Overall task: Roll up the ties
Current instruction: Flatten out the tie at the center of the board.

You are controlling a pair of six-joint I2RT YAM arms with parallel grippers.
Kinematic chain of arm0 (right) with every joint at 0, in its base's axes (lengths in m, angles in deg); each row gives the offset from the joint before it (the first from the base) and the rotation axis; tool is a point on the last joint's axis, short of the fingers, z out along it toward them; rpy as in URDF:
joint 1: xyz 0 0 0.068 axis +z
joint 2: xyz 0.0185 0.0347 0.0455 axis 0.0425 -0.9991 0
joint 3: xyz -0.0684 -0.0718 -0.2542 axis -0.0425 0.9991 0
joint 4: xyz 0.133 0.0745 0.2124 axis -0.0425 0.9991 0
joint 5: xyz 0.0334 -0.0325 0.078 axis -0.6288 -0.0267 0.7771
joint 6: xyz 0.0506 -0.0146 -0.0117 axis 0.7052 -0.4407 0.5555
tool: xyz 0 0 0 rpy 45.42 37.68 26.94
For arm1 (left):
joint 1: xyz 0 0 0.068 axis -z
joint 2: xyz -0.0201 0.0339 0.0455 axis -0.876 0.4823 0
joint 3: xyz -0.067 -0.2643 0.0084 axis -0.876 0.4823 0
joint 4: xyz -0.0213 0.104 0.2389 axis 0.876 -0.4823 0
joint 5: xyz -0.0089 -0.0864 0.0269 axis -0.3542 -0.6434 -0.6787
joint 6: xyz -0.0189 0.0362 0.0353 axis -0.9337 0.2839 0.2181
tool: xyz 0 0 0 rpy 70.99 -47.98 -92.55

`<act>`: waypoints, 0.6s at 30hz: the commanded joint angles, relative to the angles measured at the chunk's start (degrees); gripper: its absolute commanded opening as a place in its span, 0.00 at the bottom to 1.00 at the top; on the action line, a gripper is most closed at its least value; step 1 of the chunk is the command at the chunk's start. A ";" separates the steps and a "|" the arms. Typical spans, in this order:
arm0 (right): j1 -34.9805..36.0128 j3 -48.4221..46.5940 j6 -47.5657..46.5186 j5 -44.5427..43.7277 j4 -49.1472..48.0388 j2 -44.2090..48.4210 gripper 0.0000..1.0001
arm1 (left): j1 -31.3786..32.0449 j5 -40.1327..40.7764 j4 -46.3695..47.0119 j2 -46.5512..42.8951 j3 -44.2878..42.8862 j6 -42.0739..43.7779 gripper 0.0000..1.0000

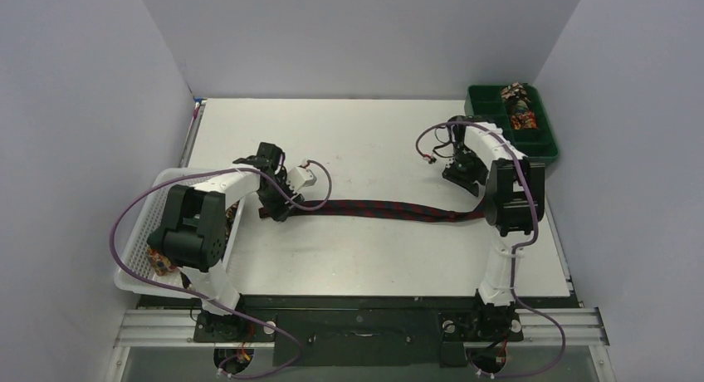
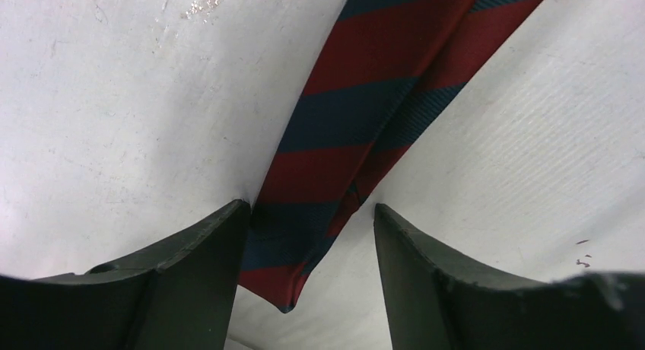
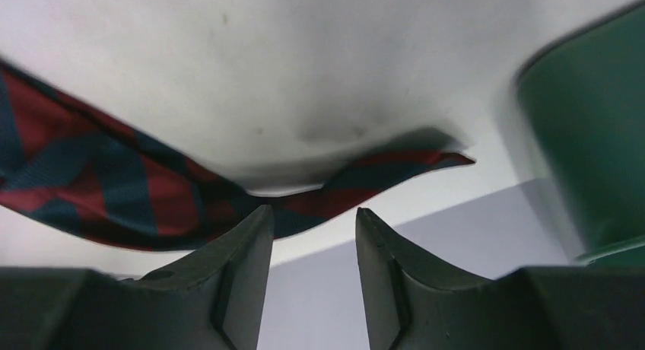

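Observation:
A dark navy tie with red diagonal stripes (image 1: 382, 208) lies stretched left to right across the white table (image 1: 349, 141). My left gripper (image 1: 278, 206) is open, low over the tie's left end. In the left wrist view the tie (image 2: 357, 114) runs in between the open fingers, my left gripper (image 2: 310, 207) straddles its tip, and the left finger (image 2: 198, 266) touches its edge. My right gripper (image 1: 465, 181) is open over the tie's right end. In the right wrist view the tie (image 3: 114, 182) lies just beyond my open right gripper (image 3: 313, 210), which holds nothing.
A green compartment tray (image 1: 490, 100) at the back right holds rolled ties (image 1: 519, 108); its wall shows in the right wrist view (image 3: 586, 137). A white mesh basket (image 1: 149, 208) at the left edge holds a patterned tie (image 1: 158, 262). Grey walls enclose the table.

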 commanded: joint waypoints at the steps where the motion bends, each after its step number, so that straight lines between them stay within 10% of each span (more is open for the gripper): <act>1: -3.64 4.03 -7.21 -9.67 6.33 5.28 0.40 | -0.33 6.04 0.37 3.45 0.26 -0.82 0.54; 11: -14.97 19.26 -17.10 -18.64 6.89 14.59 0.33 | -0.73 7.93 1.61 4.02 2.06 -1.39 0.48; 18: -17.11 15.17 -11.28 -7.48 8.73 17.56 0.38 | -1.14 4.33 -0.75 2.65 1.29 -0.14 0.55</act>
